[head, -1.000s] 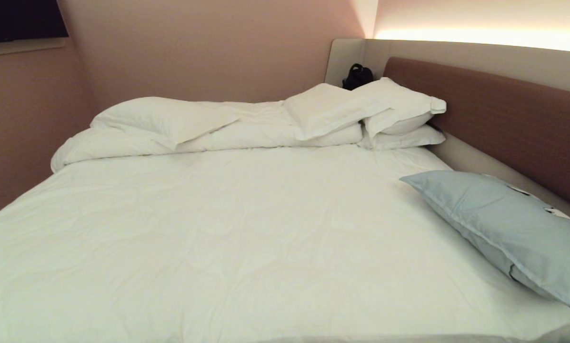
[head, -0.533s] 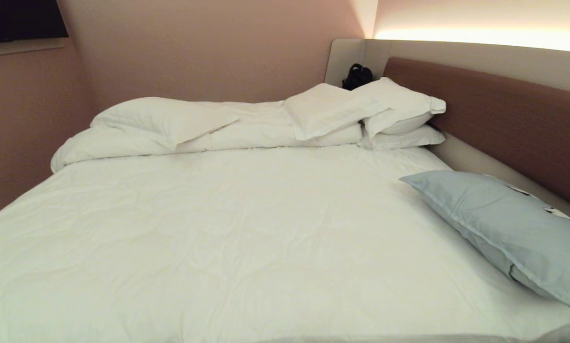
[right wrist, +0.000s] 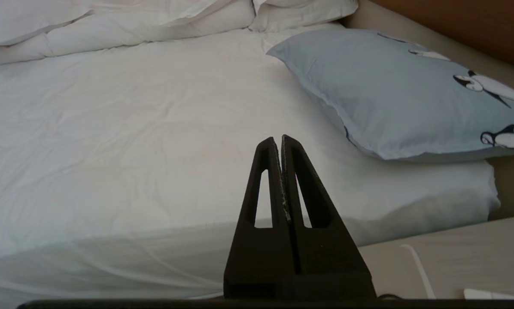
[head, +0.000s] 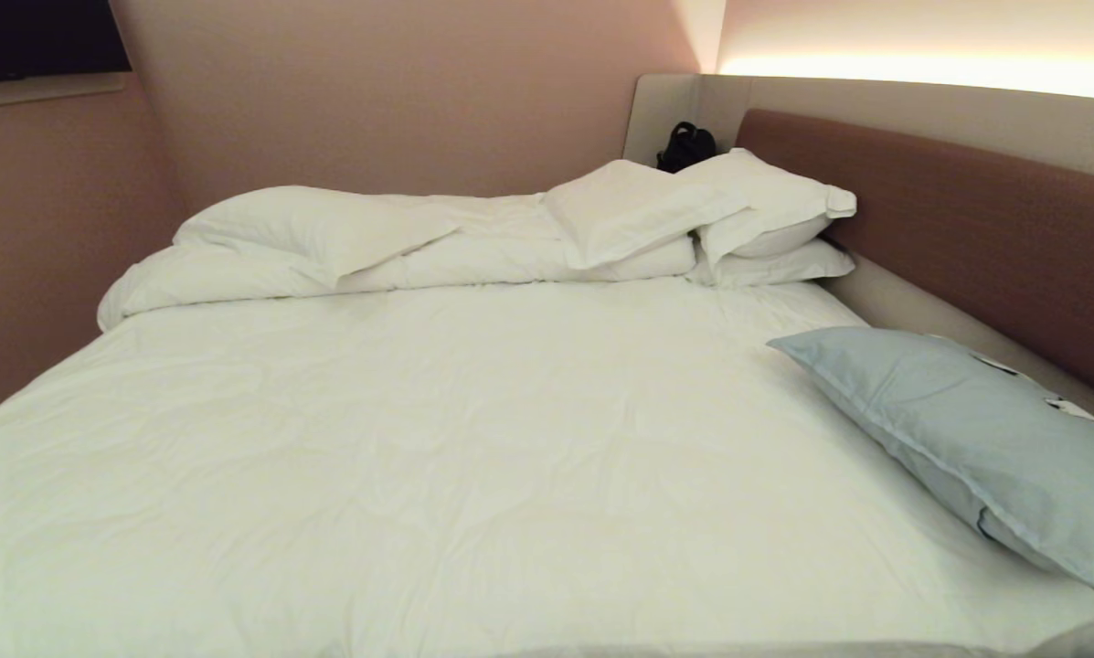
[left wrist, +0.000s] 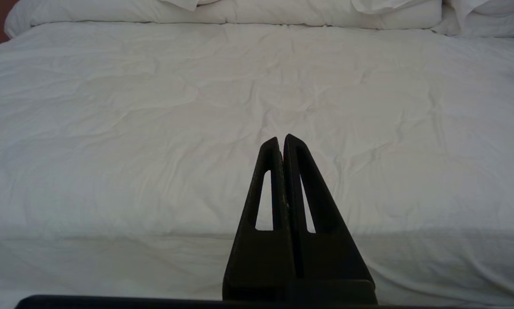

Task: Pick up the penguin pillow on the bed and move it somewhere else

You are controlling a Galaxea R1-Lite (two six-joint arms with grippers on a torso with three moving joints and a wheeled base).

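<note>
The penguin pillow [head: 976,439] is pale blue-grey and lies on the near right part of the bed [head: 473,457], close to the brown headboard [head: 967,228]. In the right wrist view the penguin pillow [right wrist: 394,94] shows black-and-white penguins along its far edge. My right gripper [right wrist: 280,140] is shut and empty, hovering near the bed's front edge, short of the pillow and to its left. My left gripper [left wrist: 281,141] is also shut and empty, over the front edge of the white duvet [left wrist: 196,128]. Neither arm shows in the head view.
Plain white pillows [head: 693,215] and a rolled duvet [head: 327,247] are piled along the far side. A black object [head: 685,146] sits in the far corner behind them. A pale bedside surface [right wrist: 454,266] with a white cable lies beside the bed's near right corner.
</note>
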